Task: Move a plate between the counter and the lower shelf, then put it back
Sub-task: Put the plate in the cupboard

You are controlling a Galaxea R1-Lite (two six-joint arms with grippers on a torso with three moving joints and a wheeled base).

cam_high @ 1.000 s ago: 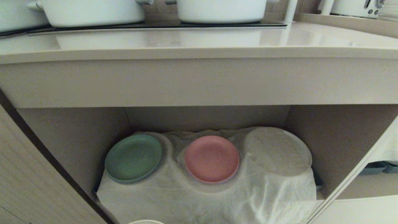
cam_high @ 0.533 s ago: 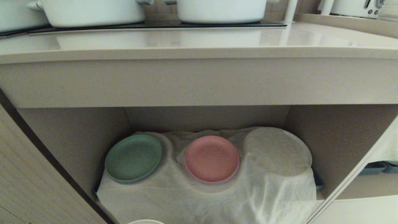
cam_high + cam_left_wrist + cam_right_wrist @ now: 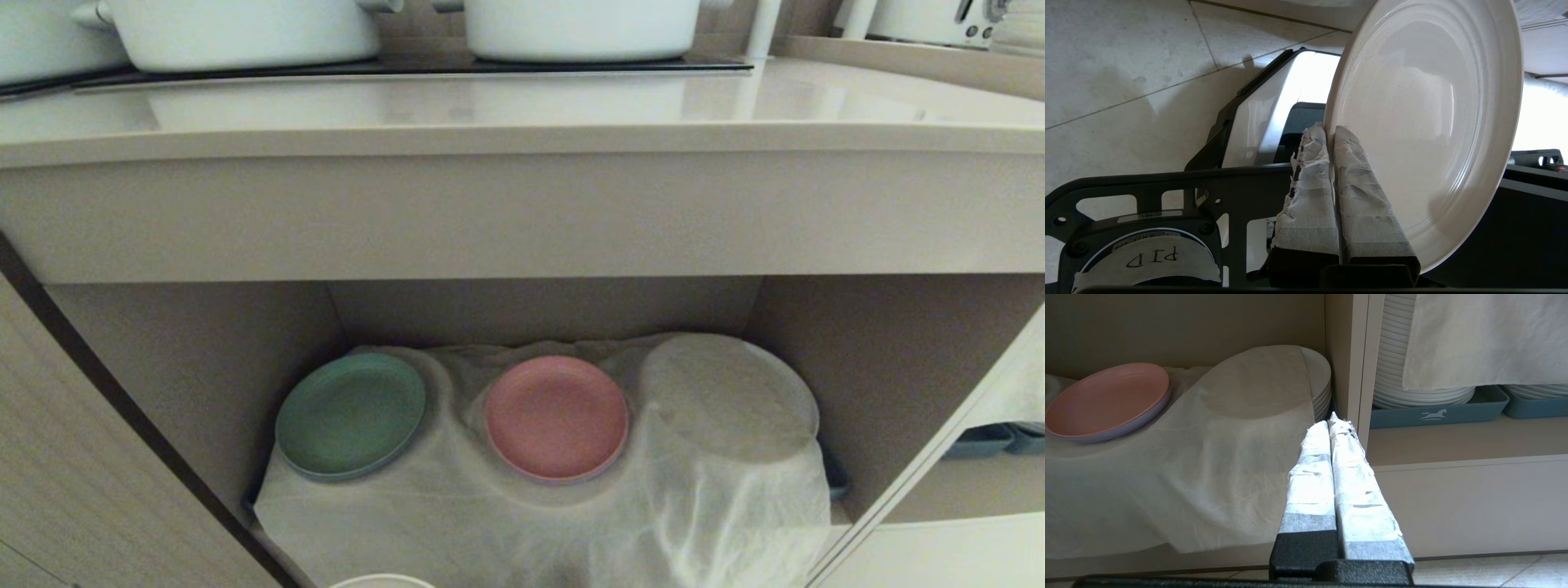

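Left gripper [image 3: 1331, 132] has the plate [image 3: 1425, 122] pinched by its rim, taped fingers [image 3: 1357, 183] clamped on the near edge, one on each face. Plate is round so no long axis; it stands on edge in the left wrist view, concave face toward that camera, held over tiled floor [image 3: 1126, 65] with part of the robot's base [image 3: 1257, 118] behind it. A sliver of the plate's rim [image 3: 382, 581] shows at the bottom edge of the head view, so it is low, in front of the lower shelf [image 3: 196, 359], not on it and not on the counter [image 3: 522, 102]. Readable writing: a tape label [image 3: 1152, 257] on the left wrist hardware reads "PID", seen upside down. A white horse logo [image 3: 1433, 415] sits on the front of the blue-grey tray [image 3: 1437, 416] in the neighbouring bay; no text legible there. Right gripper [image 3: 1333, 422] is idle, fingers pressed together on nothing, low and pointing at the divider [image 3: 1357, 355] between the two bays. Shelf contents: green plate [image 3: 349, 415] on the left, pink plate [image 3: 557, 418] in the middle, cloth-covered stack of white plates [image 3: 731, 396] on the right, all on white cloth [image 3: 457, 523] that drapes over the shelf's front edge. Front strip of the cloth is unoccupied; gaps between the plates are narrow. The counter's thick front edge overhangs the opening. Three white pots [image 3: 245, 33] sit on the black hob [image 3: 408, 67] at the back of the counter; the strip in front of the hob is bare.
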